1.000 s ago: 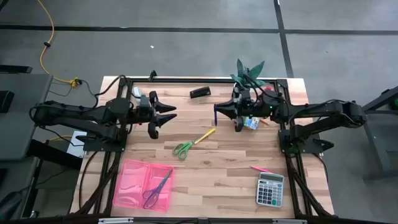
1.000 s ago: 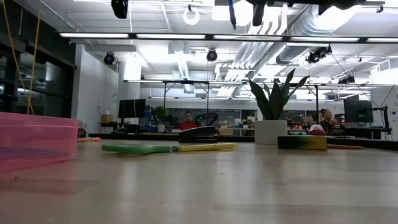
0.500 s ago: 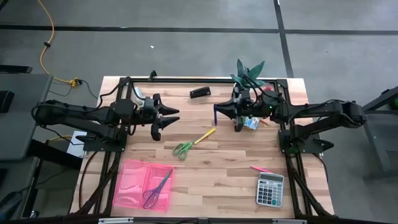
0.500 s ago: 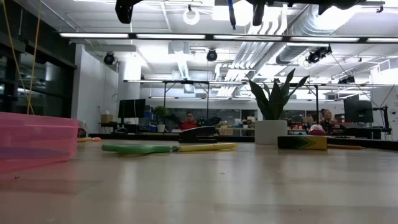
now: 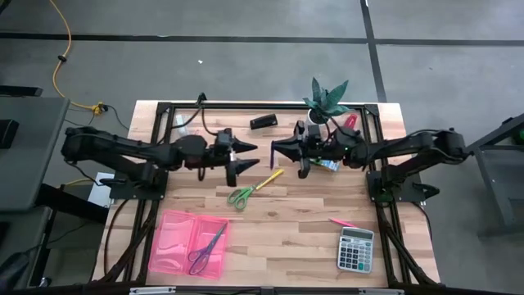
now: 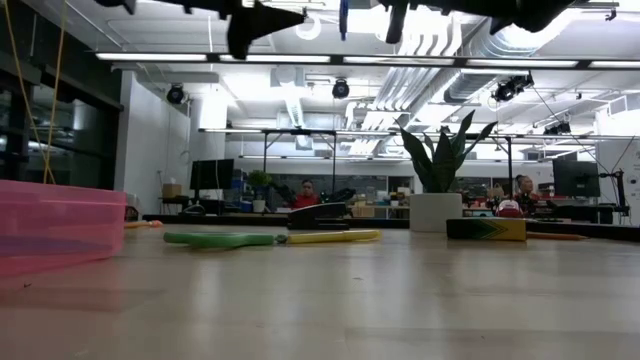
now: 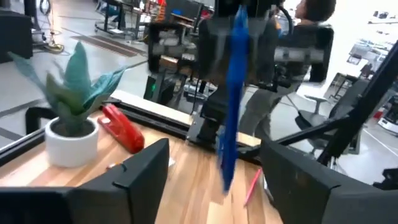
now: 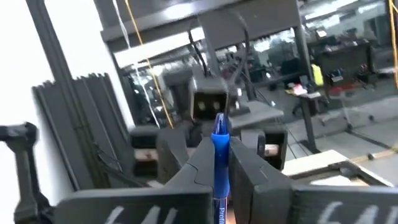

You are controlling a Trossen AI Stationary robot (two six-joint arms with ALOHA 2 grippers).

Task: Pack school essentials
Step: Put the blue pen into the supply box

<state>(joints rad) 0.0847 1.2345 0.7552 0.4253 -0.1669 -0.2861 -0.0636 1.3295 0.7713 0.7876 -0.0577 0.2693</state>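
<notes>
Blue pen (image 8: 219,163) stands pinched upright in the right gripper (image 5: 286,153), tip-to-tip with the spread left gripper (image 5: 239,156) just opposite; a mistimed release during the likely handover could drop it beside the green scissors (image 5: 243,194) below.

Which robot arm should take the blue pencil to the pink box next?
Probably the left. Its open end effector faces the blue pencil that the right end effector holds shut, and the pink box lies on the left arm's side.
</notes>
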